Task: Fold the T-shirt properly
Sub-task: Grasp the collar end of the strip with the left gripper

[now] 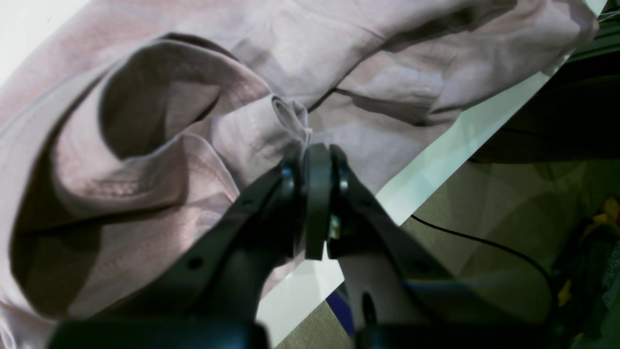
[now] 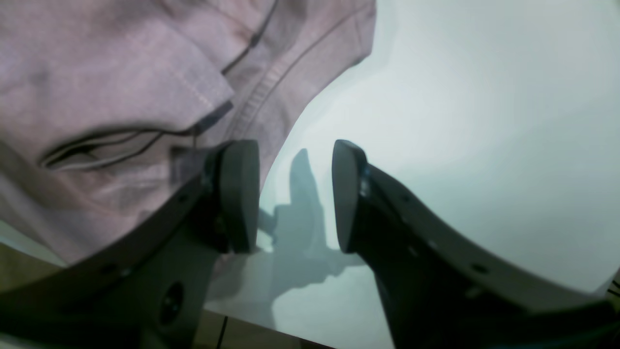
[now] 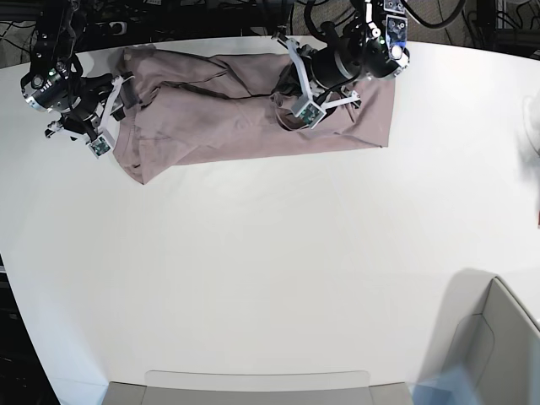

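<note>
The dusty pink T-shirt (image 3: 219, 118) lies spread and rumpled along the far side of the white table (image 3: 270, 270). My left gripper (image 3: 295, 114) is over its middle-right part. In the left wrist view this gripper (image 1: 317, 155) is shut on a small raised pinch of the T-shirt (image 1: 387, 72), and loose folds bulge around it. My right gripper (image 3: 103, 139) is at the shirt's left end. Seen from the right wrist, the right gripper (image 2: 295, 194) is open. One of its fingers (image 2: 240, 194) overlaps the edge of the T-shirt (image 2: 121, 72), and the gap lies over bare table.
The table's edge (image 1: 436, 160) runs close behind the left gripper, with a black cable (image 1: 484, 242) on the floor beyond. A grey bin (image 3: 498, 346) stands at the near right corner. A low grey tray (image 3: 253, 388) lies along the near edge.
</note>
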Action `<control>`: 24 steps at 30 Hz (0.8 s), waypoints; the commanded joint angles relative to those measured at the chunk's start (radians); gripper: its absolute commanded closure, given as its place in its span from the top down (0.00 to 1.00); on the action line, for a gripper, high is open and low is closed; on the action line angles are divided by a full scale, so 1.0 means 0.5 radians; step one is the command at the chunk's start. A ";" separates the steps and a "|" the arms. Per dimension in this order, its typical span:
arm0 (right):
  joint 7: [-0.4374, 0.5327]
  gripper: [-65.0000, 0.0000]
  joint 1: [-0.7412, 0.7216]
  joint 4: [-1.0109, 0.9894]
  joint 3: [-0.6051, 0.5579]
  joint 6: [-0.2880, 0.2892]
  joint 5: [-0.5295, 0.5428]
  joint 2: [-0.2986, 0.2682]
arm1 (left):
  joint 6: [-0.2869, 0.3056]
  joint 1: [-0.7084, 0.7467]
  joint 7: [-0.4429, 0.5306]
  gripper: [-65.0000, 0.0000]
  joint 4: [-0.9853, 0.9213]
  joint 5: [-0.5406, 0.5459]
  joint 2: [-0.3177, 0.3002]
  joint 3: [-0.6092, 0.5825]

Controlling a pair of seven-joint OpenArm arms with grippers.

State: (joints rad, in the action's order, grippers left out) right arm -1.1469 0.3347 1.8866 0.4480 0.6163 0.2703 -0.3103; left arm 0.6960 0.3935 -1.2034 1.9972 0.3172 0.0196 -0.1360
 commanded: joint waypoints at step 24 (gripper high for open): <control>0.025 0.38 -0.070 0.015 0.011 0.018 0.016 -0.035 | 0.004 0.104 -0.102 0.00 0.098 0.045 -0.041 0.040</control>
State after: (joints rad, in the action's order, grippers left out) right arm -1.1446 0.3107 1.8782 0.4480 0.6163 0.2729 -0.3119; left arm 0.6960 0.4423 -1.2579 2.0289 0.3286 -0.0006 -0.1127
